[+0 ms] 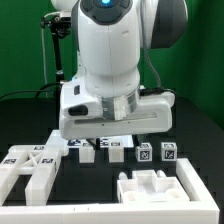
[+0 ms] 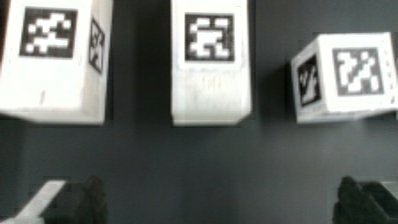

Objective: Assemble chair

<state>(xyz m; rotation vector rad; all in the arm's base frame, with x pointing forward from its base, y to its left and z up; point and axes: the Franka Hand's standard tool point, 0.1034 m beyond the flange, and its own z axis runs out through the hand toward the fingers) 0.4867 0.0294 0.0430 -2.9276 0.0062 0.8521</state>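
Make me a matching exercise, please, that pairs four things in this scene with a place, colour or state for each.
Column one:
1. X-braced panel
2. gripper
3. table
4. tagged bars

Column two:
a. black
b. open, with nothing between its fingers
c. standing in a row below the gripper
d. at the exterior view's lower left

Pairs: 1-d, 2-b, 3-a, 4-c.
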